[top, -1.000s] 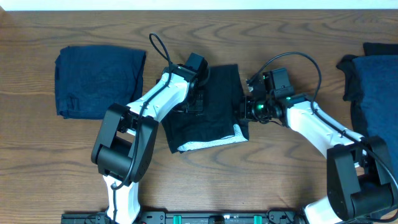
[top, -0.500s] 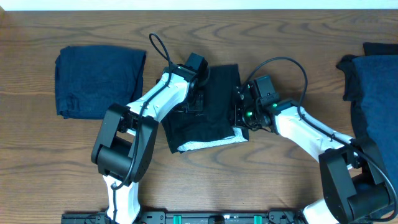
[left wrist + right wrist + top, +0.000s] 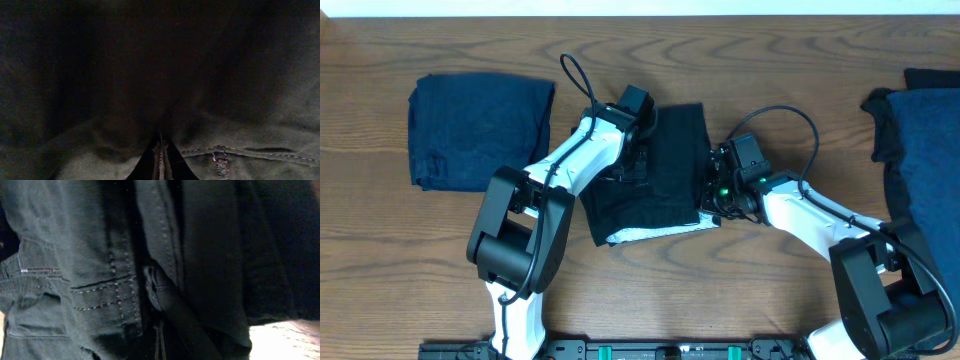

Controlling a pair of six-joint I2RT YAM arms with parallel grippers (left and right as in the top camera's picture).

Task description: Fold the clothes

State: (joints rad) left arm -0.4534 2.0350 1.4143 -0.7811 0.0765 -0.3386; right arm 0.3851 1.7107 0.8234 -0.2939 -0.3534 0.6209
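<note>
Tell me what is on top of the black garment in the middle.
The left end effector rests on the left part of the black garment, the right end effector at its right edge, both shut. The cloth under them is covered.

Overhead looks straight down; both wrist views close on black garment.

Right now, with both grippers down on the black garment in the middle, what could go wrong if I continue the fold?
The left gripper and right gripper are both shut against the black garment, and neither wrist view shows how many layers are pinched; a lift might take only the top layer and spoil the fold. The pale inner edge shows at the near side, so the layers look misaligned.
</note>
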